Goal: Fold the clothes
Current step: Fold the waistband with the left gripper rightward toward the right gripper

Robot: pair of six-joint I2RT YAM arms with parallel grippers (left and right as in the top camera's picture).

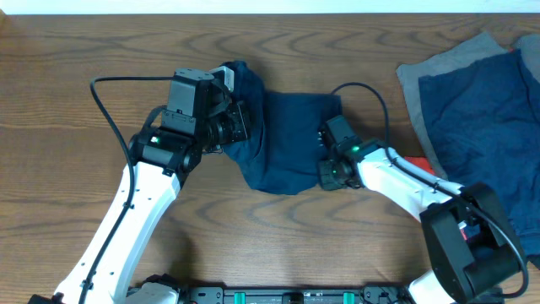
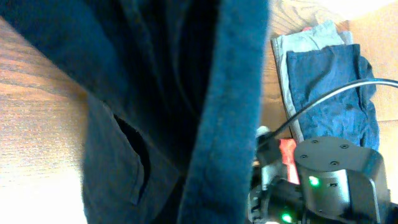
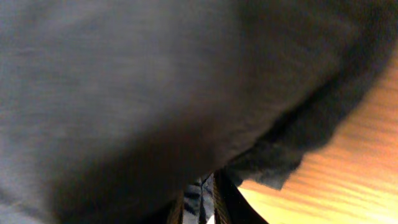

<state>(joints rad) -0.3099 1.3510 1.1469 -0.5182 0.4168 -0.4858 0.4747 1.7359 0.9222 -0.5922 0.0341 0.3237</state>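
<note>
Waiting at the right end of the table [image 1: 101, 51], the pile of clothes [image 1: 481, 93] looks unfolded; the navy shorts [image 1: 287, 143] sit mid-table, partly lifted, the rest flat. Left gripper [image 1: 245, 127] pinches their left edge; right gripper [image 1: 325, 156] meets the right edge, jaws hidden by cloth, grip unclear.

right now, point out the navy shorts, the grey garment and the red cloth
navy shorts [image 1: 291, 135], overhead view, middle of the cloth
grey garment [image 1: 443, 61], overhead view, bare upper left part
red cloth [image 1: 419, 162], overhead view, the small visible patch
</note>
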